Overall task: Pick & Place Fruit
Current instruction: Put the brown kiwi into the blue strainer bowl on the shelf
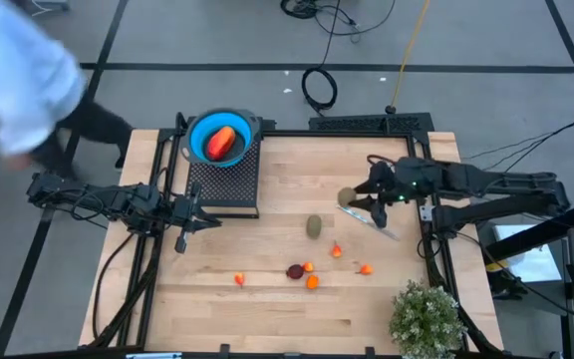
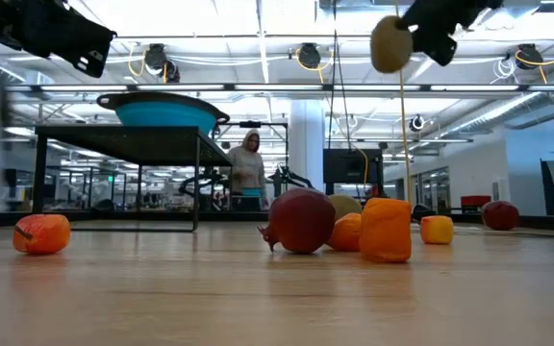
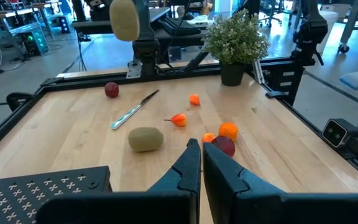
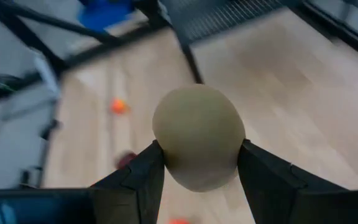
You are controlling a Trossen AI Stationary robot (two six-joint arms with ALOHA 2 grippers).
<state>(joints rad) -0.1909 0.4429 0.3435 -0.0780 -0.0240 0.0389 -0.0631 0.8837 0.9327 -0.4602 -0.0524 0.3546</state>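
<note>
My right gripper point(image 1: 355, 197) is shut on a round brownish-green fruit point(image 4: 197, 137), held high over the table's right part point(image 2: 390, 43). A brownish-green oval point(image 1: 314, 226) lies on the wood near the middle. A dark red fruit point(image 1: 295, 270) and several tiny orange pieces point(image 1: 312, 282) lie nearer the near edge. The longer red-orange piece point(image 1: 225, 143) sits in the blue bowl point(image 1: 199, 130). Another dark red fruit point(image 3: 111, 89) lies by the right arm's base. My left gripper point(image 1: 207, 220) waits shut point(image 3: 201, 155) at the table's left, beside the black stand. My right gripper pinches the round fruit between its two fingers point(image 4: 138, 180), one on each opposite side of its body point(image 4: 166, 155). The arm comes from the table's right. The fruit is lifted clear of the table, well above the other pieces point(image 2: 390, 43).
A silvery knife point(image 1: 372, 217) lies below the right gripper. A bushy potted plant point(image 1: 427, 317) stands at the near right corner. The bowl sits on a black perforated stand point(image 1: 222, 181) at far left. A person's blurred pale sleeve point(image 1: 18, 70) is beyond the table's far left corner.
</note>
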